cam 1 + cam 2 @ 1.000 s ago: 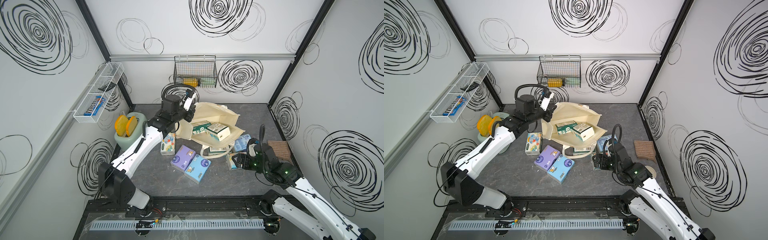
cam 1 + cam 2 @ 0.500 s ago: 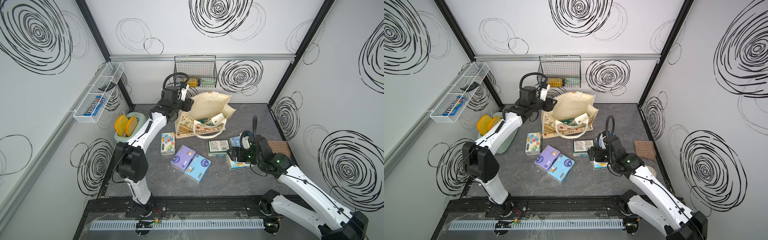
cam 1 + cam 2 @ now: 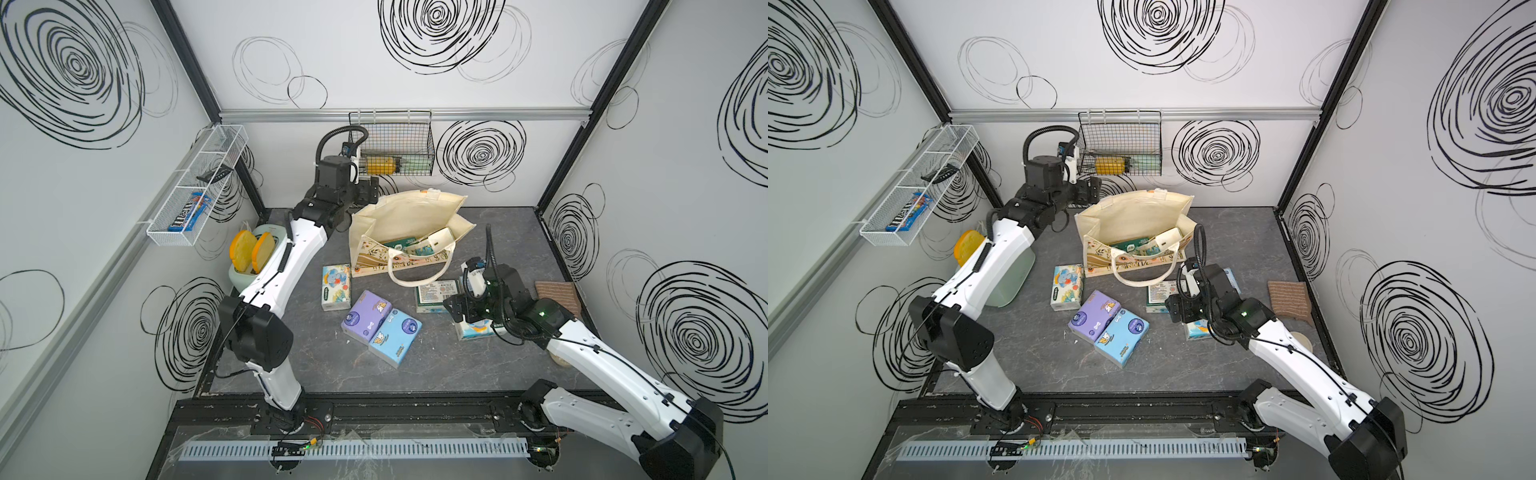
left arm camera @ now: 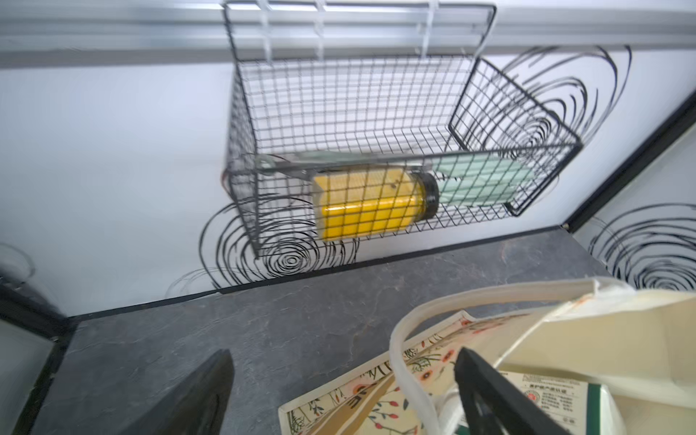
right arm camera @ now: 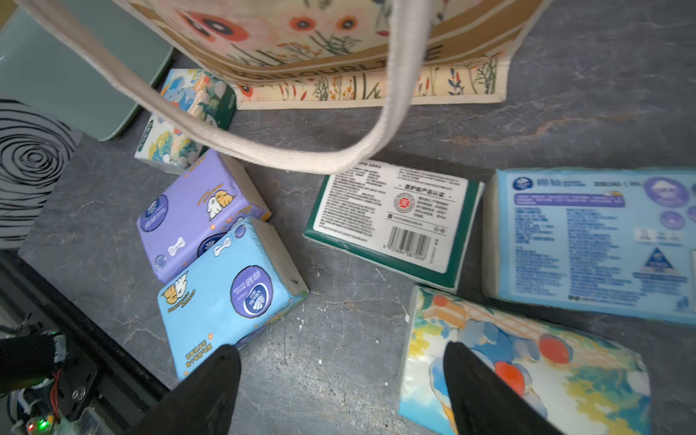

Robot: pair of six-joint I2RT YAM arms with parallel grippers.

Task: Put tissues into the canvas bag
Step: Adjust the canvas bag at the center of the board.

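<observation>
On the dark grey tabletop (image 3: 519, 237), in both top views, the cream flower-printed canvas bag (image 3: 399, 212) stands open near the back wall, with tissue packs showing inside. In front of it lie a white elephant-print tissue pack (image 3: 336, 286), a purple tissue pack (image 3: 1096, 318) and a light-blue tissue pack (image 3: 395, 336).

In the left wrist view, the left gripper (image 4: 342, 354) has its jaws spread and empty. One finger is beside the bag's cream handle, and the gripper faces the black wire basket (image 4: 376, 132).

In the right wrist view, the right gripper (image 5: 341, 350) holds its jaws spread above a colourful-print tissue pack (image 5: 527, 369), near a green-and-white labelled tissue pack (image 5: 391, 222).
</observation>
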